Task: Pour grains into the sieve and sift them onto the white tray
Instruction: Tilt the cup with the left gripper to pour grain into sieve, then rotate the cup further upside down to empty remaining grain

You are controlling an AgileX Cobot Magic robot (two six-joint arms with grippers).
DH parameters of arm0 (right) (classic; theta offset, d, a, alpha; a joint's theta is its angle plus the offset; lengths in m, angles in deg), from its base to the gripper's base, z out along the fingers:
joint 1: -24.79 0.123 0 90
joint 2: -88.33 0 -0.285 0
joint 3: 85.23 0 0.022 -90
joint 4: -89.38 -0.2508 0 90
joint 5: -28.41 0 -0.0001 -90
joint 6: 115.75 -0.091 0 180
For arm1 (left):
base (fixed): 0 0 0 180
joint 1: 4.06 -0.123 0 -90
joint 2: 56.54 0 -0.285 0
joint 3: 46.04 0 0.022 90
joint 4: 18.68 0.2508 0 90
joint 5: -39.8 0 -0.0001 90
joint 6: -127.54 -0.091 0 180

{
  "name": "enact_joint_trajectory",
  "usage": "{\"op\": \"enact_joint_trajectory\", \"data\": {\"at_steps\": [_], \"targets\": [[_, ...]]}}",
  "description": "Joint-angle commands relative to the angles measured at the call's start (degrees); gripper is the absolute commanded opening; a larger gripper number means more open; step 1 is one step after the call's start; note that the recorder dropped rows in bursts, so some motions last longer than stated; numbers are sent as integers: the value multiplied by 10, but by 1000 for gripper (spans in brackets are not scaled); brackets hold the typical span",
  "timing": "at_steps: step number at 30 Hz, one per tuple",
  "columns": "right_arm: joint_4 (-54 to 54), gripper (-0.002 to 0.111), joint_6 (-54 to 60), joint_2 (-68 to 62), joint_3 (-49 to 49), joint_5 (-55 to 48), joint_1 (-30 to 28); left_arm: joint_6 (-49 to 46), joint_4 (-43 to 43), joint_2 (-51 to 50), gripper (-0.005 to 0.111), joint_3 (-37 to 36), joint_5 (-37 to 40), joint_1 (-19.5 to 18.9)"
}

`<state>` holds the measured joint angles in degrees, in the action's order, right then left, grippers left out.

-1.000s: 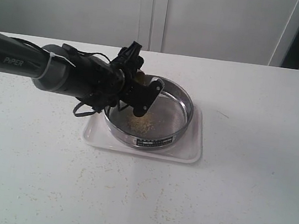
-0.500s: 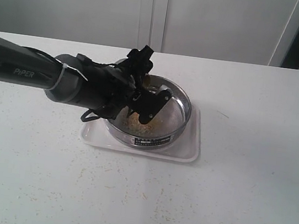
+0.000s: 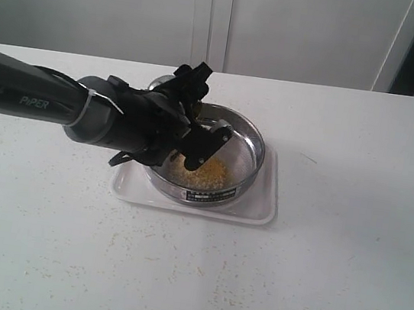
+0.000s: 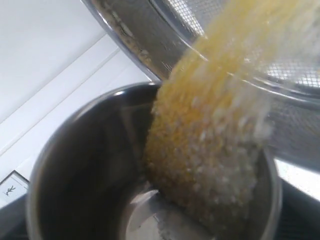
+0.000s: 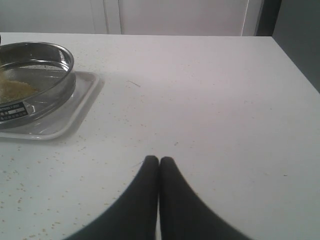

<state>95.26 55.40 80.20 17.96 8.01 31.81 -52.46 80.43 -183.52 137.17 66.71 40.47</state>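
The sieve (image 3: pixel 253 147), a round steel ring with a mesh bottom, sits on the white tray (image 3: pixel 259 209). My left gripper (image 3: pixel 195 129) hangs over the sieve's far-left rim, shut on a small steel cup (image 4: pixel 75 165) that is tipped steeply. Golden and pale grains (image 4: pixel 210 145) stream out of the cup over its lip into the sieve (image 4: pixel 150 35). A yellow heap of grains (image 3: pixel 206 173) lies on the mesh. My right gripper (image 5: pixel 159 161) is shut and empty above bare table, well to the right of the sieve (image 5: pixel 50 55) and tray (image 5: pixel 75 107).
The white table (image 3: pixel 328 280) is dotted with stray grains. White cabinet doors (image 3: pixel 286 27) stand behind the table's far edge. The left arm (image 3: pixel 30 95) stretches in from the left, low over the table.
The left gripper has risen a little over the sieve and tipped the cup further. The heap of grains on the mesh has grown. The right gripper has not moved.
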Motion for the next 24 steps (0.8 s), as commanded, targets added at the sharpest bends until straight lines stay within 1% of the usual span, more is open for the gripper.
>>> {"op": "enact_joint_trajectory", "data": {"at_steps": [1, 8, 14, 19, 24], "targets": [[1, 0, 0, 3, -4, 8, -2, 0, 8, 7, 0, 4, 34, 2], [1, 0, 0, 3, -4, 8, -2, 0, 8, 7, 0, 4, 51, 2], [1, 0, 0, 3, -4, 8, -2, 0, 8, 7, 0, 4, 103, 2], [1, 0, 0, 3, -4, 8, -2, 0, 8, 7, 0, 4, 114, 2], [1, 0, 0, 3, -4, 8, -2, -40, 8, 7, 0, 4, 117, 2]]}}
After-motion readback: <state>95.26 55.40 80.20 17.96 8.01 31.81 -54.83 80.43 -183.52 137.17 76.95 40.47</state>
